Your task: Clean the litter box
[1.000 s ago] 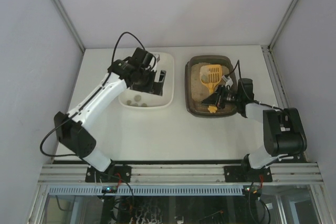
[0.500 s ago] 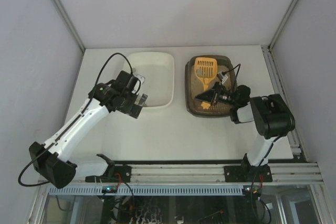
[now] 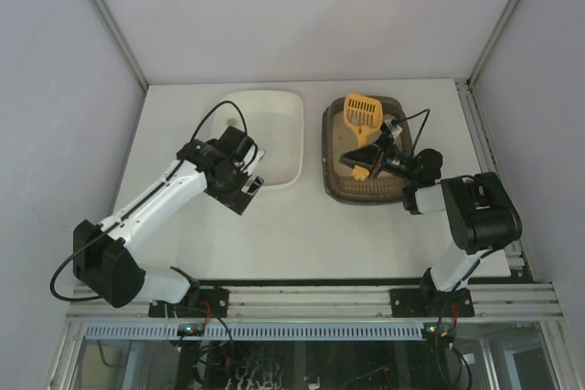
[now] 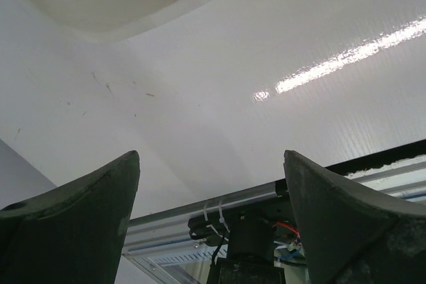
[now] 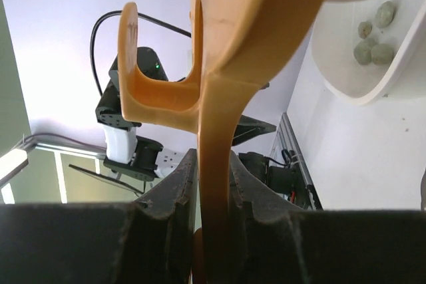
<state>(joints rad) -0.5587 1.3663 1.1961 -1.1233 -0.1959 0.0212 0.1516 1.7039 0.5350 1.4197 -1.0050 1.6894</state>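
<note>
Litter box [image 3: 327,157], a dark brown tray with beige sandy litter inside, stands on the right half of the white surface [image 3: 302,235], just beside the white tub [image 3: 289,139], which stands on its left side. The two containers are close to each other, but I cannot tell if their rims touch. The right end effector [image 3: 377,160] is over the litter box and is clenched on the handle of the yellow scoop [image 3: 363,111]. In the right wrist view the orange-yellow handle [image 5: 216,131] is pressed between the two dark fingers [image 5: 166,197], and its loop end stands up above them. From above, the slotted head of the scoop is over the far part of the litter box, near the far rim, and the handle goes toward the near side, into the grip. The right wrist view shows also one corner of the white tub [image 5: 346,64] with some small grey-green clumps [image 5: 373,38] inside it. The left end effector [image 3: 249,187] is at the near left corner of the tub, over the bare surface. Its jaws are released and wide apart, and between them in the left wrist view [image 4: 210,157] are the glossy surface and part of the metal frame with cables, with the edge of the tub [image 4: 100,4] beyond.
</note>
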